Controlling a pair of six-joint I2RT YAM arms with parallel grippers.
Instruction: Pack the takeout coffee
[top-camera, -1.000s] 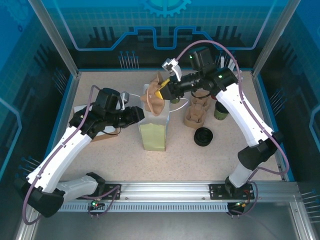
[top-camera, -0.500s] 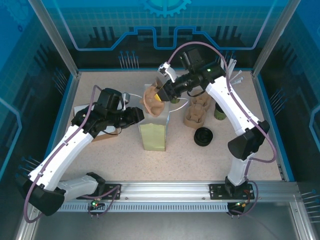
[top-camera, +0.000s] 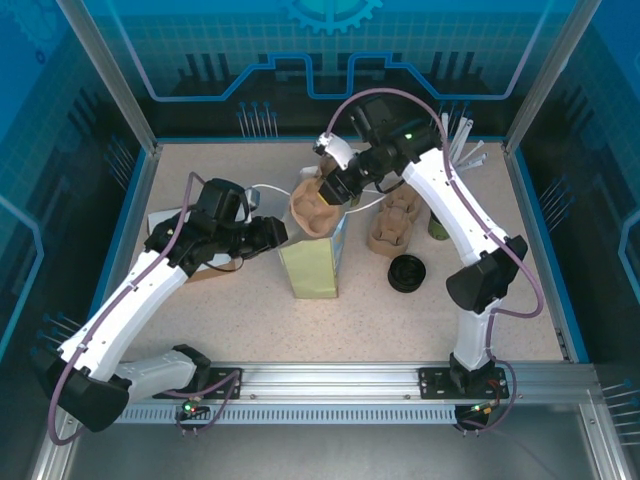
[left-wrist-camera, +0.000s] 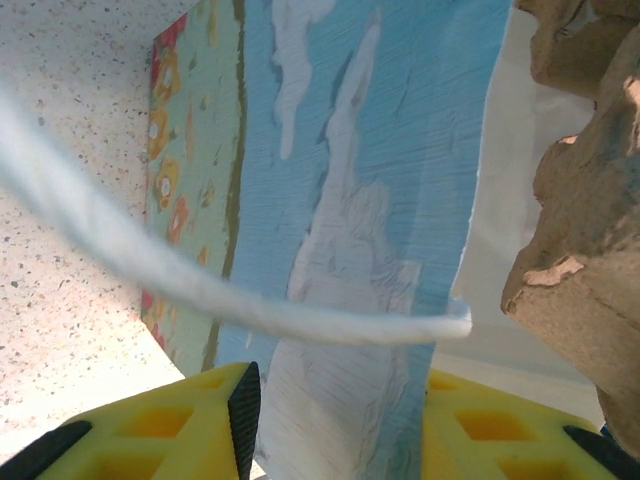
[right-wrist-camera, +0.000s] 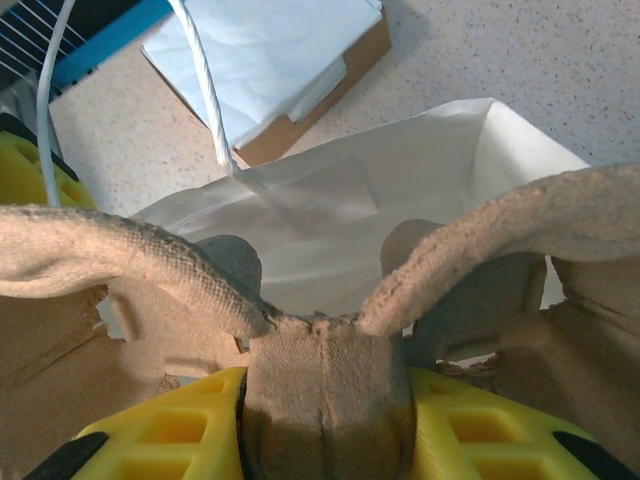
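One clamped: left tool (left-wrist-camera: 340, 420) open at the bag (left-wrist-camera: 380, 180), right tool (right-wrist-camera: 325, 420) on the pulp carrier (right-wrist-camera: 150, 265)

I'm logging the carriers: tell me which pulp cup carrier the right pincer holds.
The carrier over the paper bag's mouth, pinched by the right pincer; the other carriers sit ungripped on the table by the black lid.

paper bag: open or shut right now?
Open. In the right wrist view the paper bag gapes, white inside, below the cup carrier; the left gripper is open at one wall.
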